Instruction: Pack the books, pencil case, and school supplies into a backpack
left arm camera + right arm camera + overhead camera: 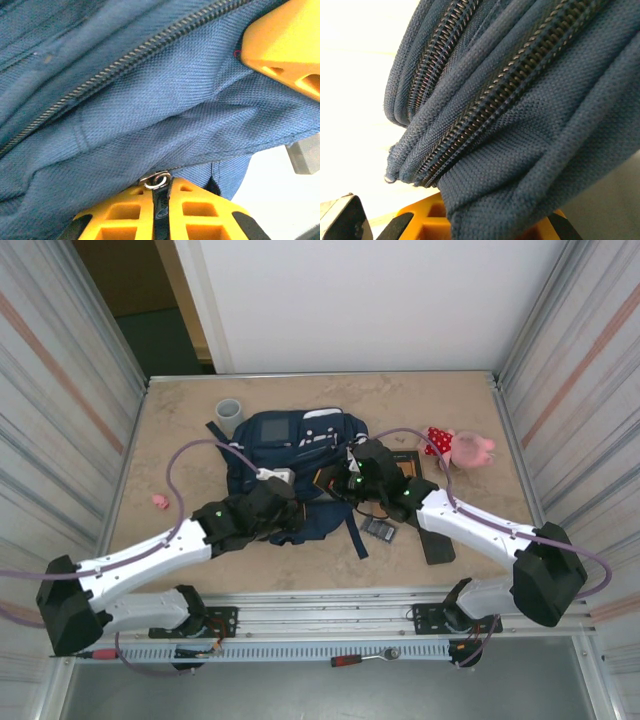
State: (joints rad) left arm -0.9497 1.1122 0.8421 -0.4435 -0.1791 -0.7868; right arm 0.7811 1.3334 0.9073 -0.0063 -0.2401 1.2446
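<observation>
Nearest, on the metal rail at the table's front edge: a red-handled tool (355, 659). Just past that edge, right of centre: a flat black oblong (437, 541), partly under the right forearm. Near it on the left, a dark grey school-supply piece (380, 530) with a grid-like face, flat on the table (480, 410) beside a dark strap. Well apart on the left side, a small pink object (160, 502). Next, the left gripper (288, 510), down on the near left edge of the backpack (290, 435). Seen from its wrist, yellow fingers (120, 220) pressed together on the black tab of a zip pull (157, 181), with the metal ring just above the fingertips and navy cloth bunched over them. At the upper right of that view, a yellow block (280, 45) against the same cloth; whose, cannot tell. Slightly farther, the right gripper (335, 480) at the backpack's right side, closed tight on a thick fold of navy fabric, two zip lines running diagonally above it in the wrist view. Just right of that gripper, a brown book (408, 462) with an orange-tan picture, flat and partly hidden by the arm. Backpack itself mid-table, lying flat, front pocket and white patches up. Farther right, a pink and red plush toy (460, 447). Farthest, just beyond the backpack's left corner, an upright grey cup (230, 412).
</observation>
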